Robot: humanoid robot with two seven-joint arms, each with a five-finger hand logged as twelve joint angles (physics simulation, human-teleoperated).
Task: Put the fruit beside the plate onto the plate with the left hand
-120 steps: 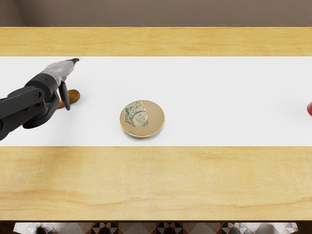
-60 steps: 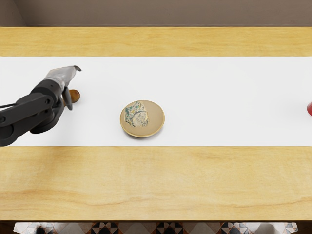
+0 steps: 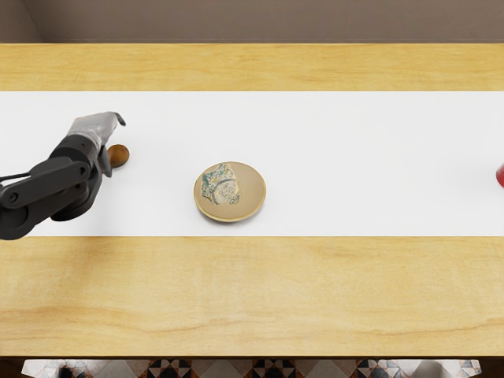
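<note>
Fruit (image 3: pixel 118 155), 1 brown piece, lies left of 1 plate (image 3: pixel 230 191), beside 1 relaxed left hand (image 3: pixel 96 132) holding nothing.

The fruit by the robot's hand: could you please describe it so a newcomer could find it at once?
Find the white strip across the wooden table, then left of the plate near its middle. The fruit is the small brown ball beside the left hand, far smaller than the plate.

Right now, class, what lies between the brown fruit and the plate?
Nothing: the head view shows only bare white table runner between the fruit and the plate.
</note>
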